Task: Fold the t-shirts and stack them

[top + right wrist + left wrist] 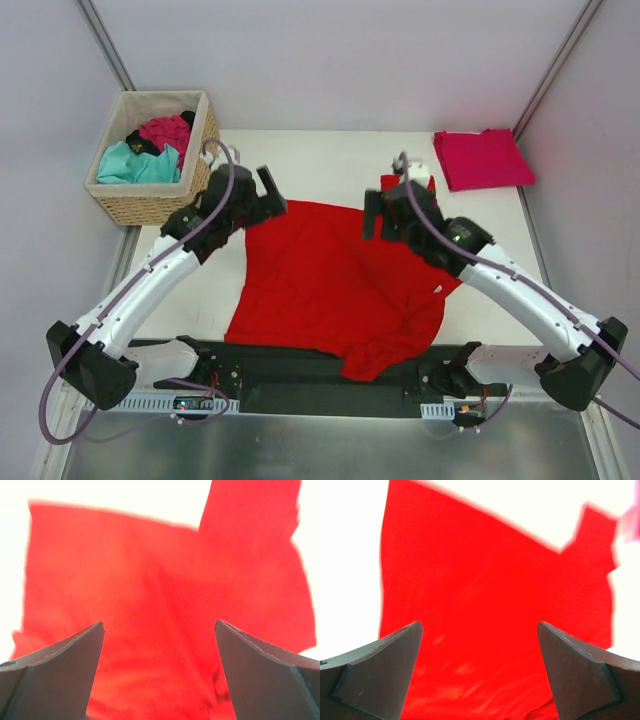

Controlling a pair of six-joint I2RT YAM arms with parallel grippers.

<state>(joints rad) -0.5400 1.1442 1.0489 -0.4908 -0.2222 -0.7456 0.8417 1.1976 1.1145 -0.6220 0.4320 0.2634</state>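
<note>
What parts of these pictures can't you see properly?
- Top view: the black t-shirt is mostly buried between the teal t-shirt and magenta t-shirt in the basket.
- Top view: the left end effector and right end effector hide parts of the red t-shirt's far edge.
- Both wrist views: glare and blur hide its edges and wrinkles.

No legible text or labels anywhere

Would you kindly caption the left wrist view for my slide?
Open left pincer hovering over the bright red t-shirt.
</note>
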